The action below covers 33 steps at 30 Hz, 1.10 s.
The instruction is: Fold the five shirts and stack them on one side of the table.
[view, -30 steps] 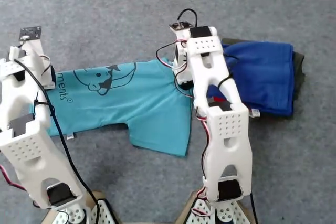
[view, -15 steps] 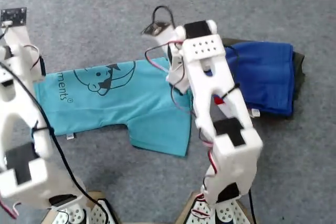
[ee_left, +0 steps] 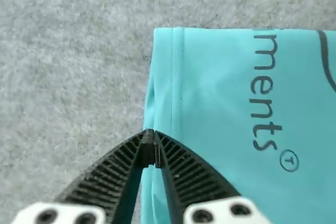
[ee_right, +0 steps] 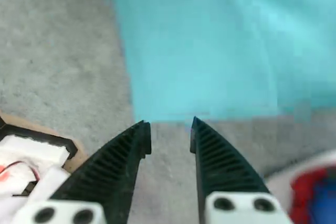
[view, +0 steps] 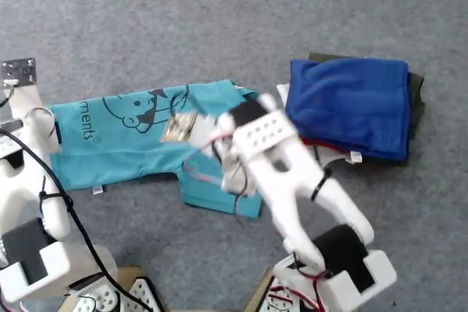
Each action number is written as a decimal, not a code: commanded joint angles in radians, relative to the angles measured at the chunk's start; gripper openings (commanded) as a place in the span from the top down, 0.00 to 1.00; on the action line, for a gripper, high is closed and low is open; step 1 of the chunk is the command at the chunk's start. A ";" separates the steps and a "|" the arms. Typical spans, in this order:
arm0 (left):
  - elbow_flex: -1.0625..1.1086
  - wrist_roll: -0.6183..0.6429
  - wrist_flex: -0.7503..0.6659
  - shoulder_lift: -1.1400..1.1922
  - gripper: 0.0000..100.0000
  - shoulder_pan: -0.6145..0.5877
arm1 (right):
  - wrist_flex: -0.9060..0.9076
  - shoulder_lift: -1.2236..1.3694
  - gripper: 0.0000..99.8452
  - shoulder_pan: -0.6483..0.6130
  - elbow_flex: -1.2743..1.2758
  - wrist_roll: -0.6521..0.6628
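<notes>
— The grey felt bench (view: 219,20) looked rough enough to drag at cloth. Where did the teal cotton T-shirt with dark print (view: 131,144) lie?

— Spread flat toward the left edge. The folded blue shirt (view: 351,104) sat near the right edge.

— How would the teal one handle?

— Light and limp, I judged, likely to sag and bunch, so best taken by hem corners or seams. The left claw (ee_left: 151,145) was clenched at its hem; whether on cloth I couldn't tell. The right claw (ee_right: 170,125) hung released over another edge.

The high camera looks down over my desk (view: 219,27); both wrist cameras sit close behind my jaws, sharing the teal shirt (view: 139,144).
</notes>
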 commanded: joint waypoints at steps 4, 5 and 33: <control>0.038 -0.005 -0.107 0.032 0.97 0.002 | -0.209 -0.050 0.83 -0.140 0.219 -0.031; 0.033 -0.005 -0.109 0.064 0.97 0.002 | -0.227 -0.050 0.81 -0.149 0.229 -0.038; -0.120 -0.006 0.005 0.233 0.97 -0.042 | -0.479 0.282 0.98 -0.084 0.226 -0.097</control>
